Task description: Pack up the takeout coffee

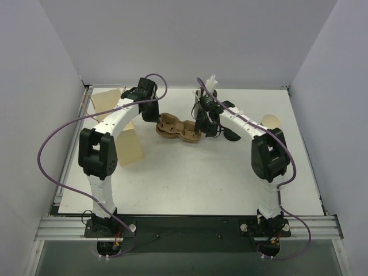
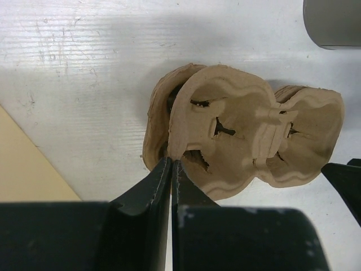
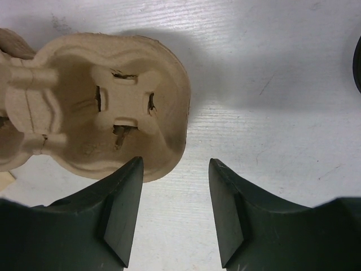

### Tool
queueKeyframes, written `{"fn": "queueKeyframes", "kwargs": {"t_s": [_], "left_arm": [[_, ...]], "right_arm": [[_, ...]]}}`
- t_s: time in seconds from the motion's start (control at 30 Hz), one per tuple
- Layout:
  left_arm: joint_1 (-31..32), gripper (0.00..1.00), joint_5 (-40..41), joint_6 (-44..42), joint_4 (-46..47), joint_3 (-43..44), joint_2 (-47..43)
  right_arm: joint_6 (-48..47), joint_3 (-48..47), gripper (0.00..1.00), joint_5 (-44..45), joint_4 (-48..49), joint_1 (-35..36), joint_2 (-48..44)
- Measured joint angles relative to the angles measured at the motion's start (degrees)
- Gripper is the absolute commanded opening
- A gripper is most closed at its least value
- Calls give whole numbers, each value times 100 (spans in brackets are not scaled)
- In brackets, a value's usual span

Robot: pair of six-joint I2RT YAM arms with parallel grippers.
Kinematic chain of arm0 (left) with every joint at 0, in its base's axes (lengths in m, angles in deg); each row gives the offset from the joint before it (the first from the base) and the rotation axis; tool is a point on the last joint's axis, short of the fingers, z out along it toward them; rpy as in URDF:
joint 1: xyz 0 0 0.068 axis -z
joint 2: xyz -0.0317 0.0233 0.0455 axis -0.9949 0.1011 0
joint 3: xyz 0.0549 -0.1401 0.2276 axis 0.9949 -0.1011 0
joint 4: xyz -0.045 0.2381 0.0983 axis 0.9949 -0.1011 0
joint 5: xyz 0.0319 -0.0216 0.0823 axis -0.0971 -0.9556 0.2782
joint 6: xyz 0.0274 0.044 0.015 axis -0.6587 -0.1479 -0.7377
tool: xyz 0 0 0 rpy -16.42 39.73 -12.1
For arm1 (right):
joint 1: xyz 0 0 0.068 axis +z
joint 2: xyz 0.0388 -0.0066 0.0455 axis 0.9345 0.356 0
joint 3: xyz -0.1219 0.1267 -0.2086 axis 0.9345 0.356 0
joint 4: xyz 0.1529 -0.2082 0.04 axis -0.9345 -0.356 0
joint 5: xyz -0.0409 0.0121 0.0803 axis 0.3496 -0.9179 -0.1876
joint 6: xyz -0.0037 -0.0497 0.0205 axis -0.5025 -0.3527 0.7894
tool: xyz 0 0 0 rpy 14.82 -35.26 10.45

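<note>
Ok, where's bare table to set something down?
Free: the near half of the table, from the cup carrier to the front edge. Crowded: the back middle, where left gripper and right gripper flank the carrier, straws behind, paper bag left.

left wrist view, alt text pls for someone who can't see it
The left gripper, black jaws closed, pinches the near rim of a brown moulded-pulp cup carrier on a white table, a second carrier showing beneath it. Tan paper fills the lower left corner; part of a grey cup shows at top right.
</note>
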Motion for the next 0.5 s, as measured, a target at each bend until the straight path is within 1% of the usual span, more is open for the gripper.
{"fn": "queueKeyframes", "kwargs": {"t_s": [0.5], "left_arm": [[-68, 0, -293, 144, 92, -223, -122]], "right_arm": [[-48, -354, 37, 131, -105, 79, 310]]}}
